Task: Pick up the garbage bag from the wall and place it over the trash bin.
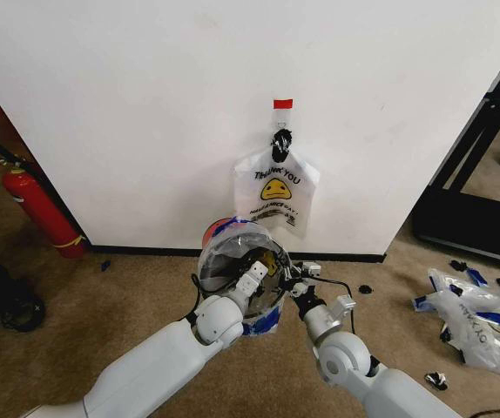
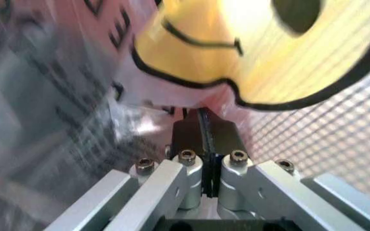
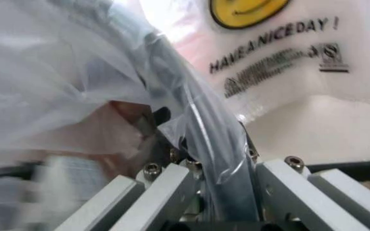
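The trash bin (image 1: 219, 228) stands on the carpet in front of the white wall (image 1: 145, 104). The garbage bag (image 1: 224, 252), thin clear plastic with blue patches, is draped over the bin's top. My left gripper (image 1: 255, 277) is inside the bin, below the rim, and in the left wrist view its fingers (image 2: 191, 130) are pressed together on the bag film (image 2: 56, 96). My right gripper (image 1: 296, 286) is just beside it, shut on the bag film (image 3: 56, 72) where it wraps the dark rim (image 3: 220, 159).
Another printed bag (image 1: 276, 193) hangs from the black hook (image 1: 280, 138) under a red tape strip (image 1: 282, 104). A red fire extinguisher (image 1: 37, 205) leans at the left. More bags (image 1: 476, 313) lie on the floor at right, near a black frame (image 1: 485, 174).
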Tool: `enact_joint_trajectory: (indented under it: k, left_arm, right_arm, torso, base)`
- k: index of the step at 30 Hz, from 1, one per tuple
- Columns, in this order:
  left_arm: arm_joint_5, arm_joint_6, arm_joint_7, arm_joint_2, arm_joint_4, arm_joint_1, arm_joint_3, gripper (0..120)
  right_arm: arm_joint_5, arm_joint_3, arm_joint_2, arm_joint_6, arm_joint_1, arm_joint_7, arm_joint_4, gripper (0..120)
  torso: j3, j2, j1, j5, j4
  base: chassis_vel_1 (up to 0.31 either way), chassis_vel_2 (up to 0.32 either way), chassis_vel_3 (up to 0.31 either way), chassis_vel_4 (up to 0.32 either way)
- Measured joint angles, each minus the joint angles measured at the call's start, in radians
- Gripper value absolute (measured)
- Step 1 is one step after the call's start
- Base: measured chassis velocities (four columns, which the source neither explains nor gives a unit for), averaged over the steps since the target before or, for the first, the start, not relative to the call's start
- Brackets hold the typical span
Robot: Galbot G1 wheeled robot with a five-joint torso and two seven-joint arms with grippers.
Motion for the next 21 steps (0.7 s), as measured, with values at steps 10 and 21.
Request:
enact_joint_trajectory:
  k: [10, 21]
  left_arm:
    - [0.063, 0.000, 0.028, 0.066, -0.034, 0.018, -0.041, 0]
    - [0.095, 0.004, 0.000, -0.010, 0.080, 0.018, -0.063, 0]
  right_arm:
    - [-0.015, -0.006, 0.018, -0.002, 0.017, 0.026, -0.042, 0]
    - [-0.068, -0.026, 0.023, 0.003, 0.005, 0.041, -0.021, 0]
  torso:
    - [0.000, 0.000, 0.000, 0.0001, 0.0001]
    - [0.000, 0.000, 0.000, 0.0001, 0.0000]
  base:
    - [0.000, 0.000, 0.000, 0.000]
    - [0.000, 0.000, 0.000, 0.000]
